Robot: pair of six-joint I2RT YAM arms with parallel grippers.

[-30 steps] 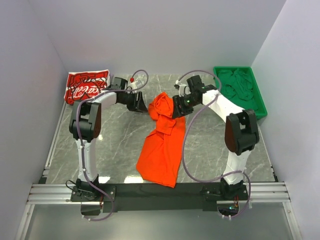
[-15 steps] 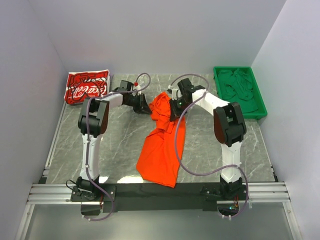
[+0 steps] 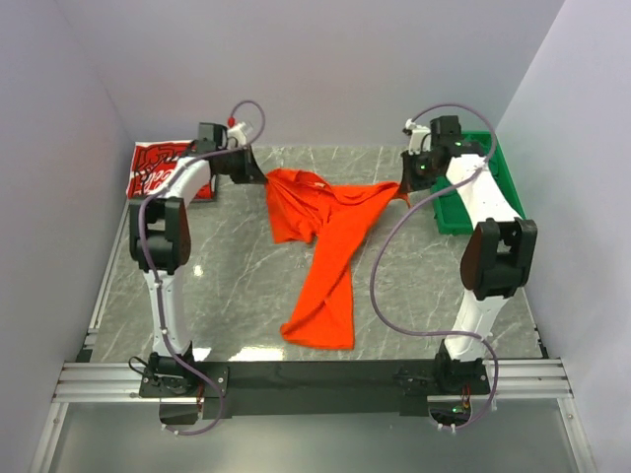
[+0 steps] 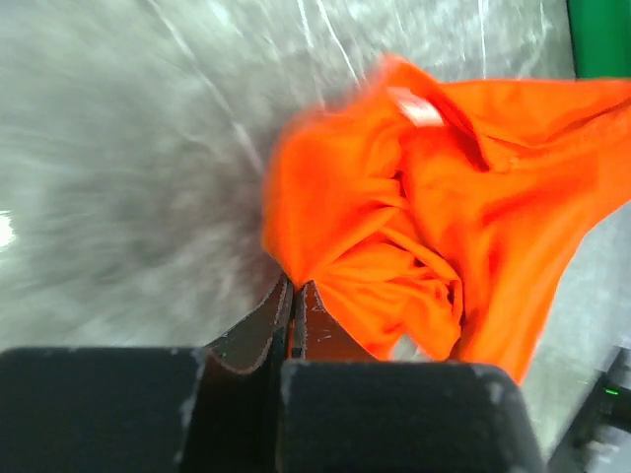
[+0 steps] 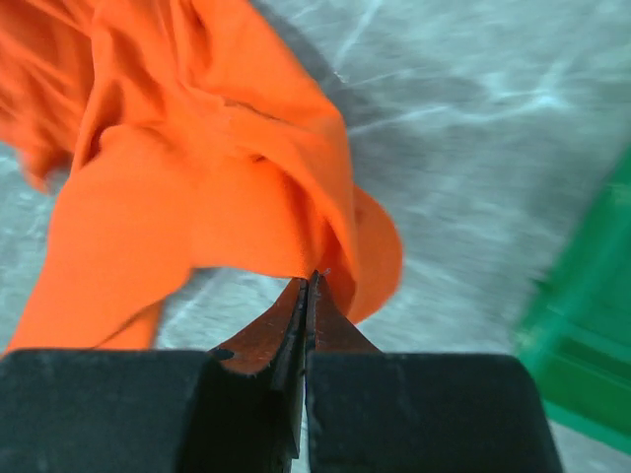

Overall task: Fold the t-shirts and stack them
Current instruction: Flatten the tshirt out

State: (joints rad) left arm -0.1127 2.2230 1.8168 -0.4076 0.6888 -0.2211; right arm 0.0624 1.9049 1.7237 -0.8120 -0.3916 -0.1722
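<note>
**Two hands pinching one orange shirt, spread across the far bench**

Nearest the arm bases, the orange t-shirt (image 3: 330,246) is lying with one end on the grey marbled bench (image 3: 217,286). Its body is running away as a narrow band. Farther back it is widening into a wrinkled, bunched span stretched between both arms.

The left hand (image 3: 262,178) is clamping the shirt's left edge. The right hand (image 3: 404,189) is pinching its right corner, just beside the green tray (image 3: 515,212).

Each wrist view is showing jaws pressed together with orange cloth caught at the tips, a detail too small overhead. The left wrist view is also showing a small white tag (image 4: 422,108) on the cloth.

Only the overhead view is taking in the red t-shirt (image 3: 156,169) with white print. It is lying at the far left corner, partly behind the left arm and apart from the orange one.
</note>
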